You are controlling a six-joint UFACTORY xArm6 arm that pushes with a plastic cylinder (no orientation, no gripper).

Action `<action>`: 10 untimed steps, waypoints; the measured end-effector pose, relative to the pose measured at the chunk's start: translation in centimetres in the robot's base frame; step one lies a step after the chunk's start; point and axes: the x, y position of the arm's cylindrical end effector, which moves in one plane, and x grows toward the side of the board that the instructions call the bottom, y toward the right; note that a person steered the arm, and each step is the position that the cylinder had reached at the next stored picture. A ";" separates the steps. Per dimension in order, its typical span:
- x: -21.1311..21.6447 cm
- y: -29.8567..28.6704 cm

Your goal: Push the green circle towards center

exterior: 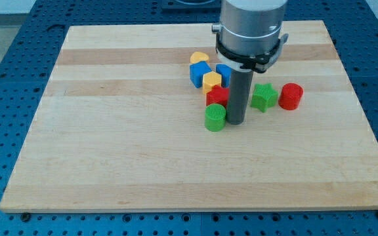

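End effector: my tip (235, 122), a plain rod with no jaws, gripping nothing; it touches the worktop (110, 157)
Green circle (215, 118): just left of my tip, near the worktop's middle
Red block (217, 96): directly above the green circle
Green star (263, 96): right of the rod

There was just one camera. It looked down at a slant from the near side, high up, and saw the whole wooden worktop (110, 164) with blue around it.
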 end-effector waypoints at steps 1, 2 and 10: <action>0.0 -0.7; 0.0 -1.3; -5.4 -5.2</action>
